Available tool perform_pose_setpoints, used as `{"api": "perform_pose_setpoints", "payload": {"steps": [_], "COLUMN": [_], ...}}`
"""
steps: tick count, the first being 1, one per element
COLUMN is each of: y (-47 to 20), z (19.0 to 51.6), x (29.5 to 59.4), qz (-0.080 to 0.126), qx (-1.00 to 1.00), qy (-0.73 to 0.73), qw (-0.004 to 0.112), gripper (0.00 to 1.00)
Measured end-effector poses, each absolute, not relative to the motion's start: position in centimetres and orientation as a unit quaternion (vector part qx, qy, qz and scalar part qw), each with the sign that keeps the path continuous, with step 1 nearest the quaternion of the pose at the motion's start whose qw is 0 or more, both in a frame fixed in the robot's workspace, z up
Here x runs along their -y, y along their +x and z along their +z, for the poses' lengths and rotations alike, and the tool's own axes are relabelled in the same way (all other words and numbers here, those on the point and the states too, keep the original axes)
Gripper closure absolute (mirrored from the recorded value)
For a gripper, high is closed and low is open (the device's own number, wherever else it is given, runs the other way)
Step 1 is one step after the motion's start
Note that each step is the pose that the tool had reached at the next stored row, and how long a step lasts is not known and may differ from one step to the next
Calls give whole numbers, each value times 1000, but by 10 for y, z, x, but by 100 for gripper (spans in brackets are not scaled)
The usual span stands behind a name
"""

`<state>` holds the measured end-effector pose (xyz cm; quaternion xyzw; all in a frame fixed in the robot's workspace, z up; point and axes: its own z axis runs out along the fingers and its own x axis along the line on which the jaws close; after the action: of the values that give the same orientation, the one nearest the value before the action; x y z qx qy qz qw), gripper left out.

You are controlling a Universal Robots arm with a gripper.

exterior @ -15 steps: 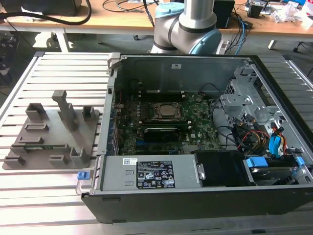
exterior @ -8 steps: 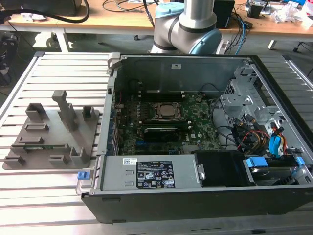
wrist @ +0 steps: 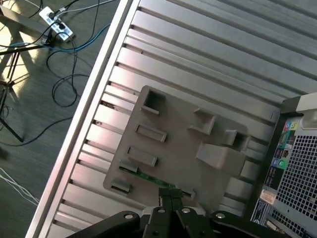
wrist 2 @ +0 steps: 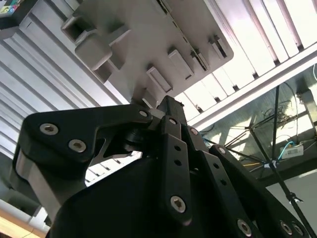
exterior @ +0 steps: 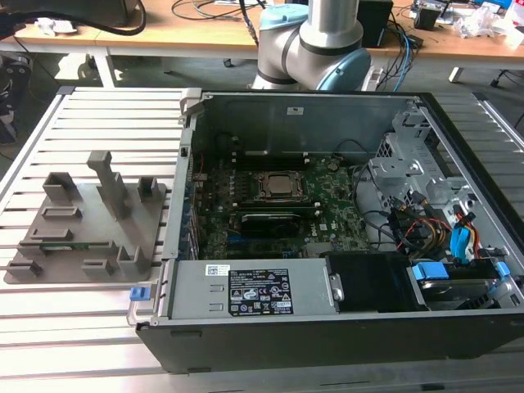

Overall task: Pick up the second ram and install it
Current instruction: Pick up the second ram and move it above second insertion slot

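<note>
The second ram (exterior: 70, 244) is a thin green stick lying in a slot near the front edge of the grey holder tray (exterior: 131, 225), at the exterior view's left. In the first wrist view the ram (wrist: 151, 177) shows as a green strip at the tray's (wrist: 178, 144) edge, partly hidden behind my gripper (wrist: 171, 196). The gripper hangs well above the tray, over the ram's end, with its black fingers together and nothing between them. The second wrist view shows the fingers (wrist 2: 168, 124) pointing at the tray (wrist 2: 143, 29).
The open computer case (exterior: 311, 115) lies at the exterior view's right, with the green motherboard (exterior: 336, 221), CPU socket (exterior: 277, 187) and cable bundles (exterior: 426, 225) inside. The arm's base (exterior: 311, 41) stands behind it. Everything rests on a slatted metal table (exterior: 115, 123).
</note>
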<state>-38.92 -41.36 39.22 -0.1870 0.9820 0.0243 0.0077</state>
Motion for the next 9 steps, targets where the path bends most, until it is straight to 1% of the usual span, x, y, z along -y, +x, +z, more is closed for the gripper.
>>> {"api": "perform_pose_setpoints", "payload": {"steps": [9], "y": [-389], "z": [392], "x": [414], "qz": [25], "qx": [-967], "qy": [-253], "qw": [6], "gripper": [89]}}
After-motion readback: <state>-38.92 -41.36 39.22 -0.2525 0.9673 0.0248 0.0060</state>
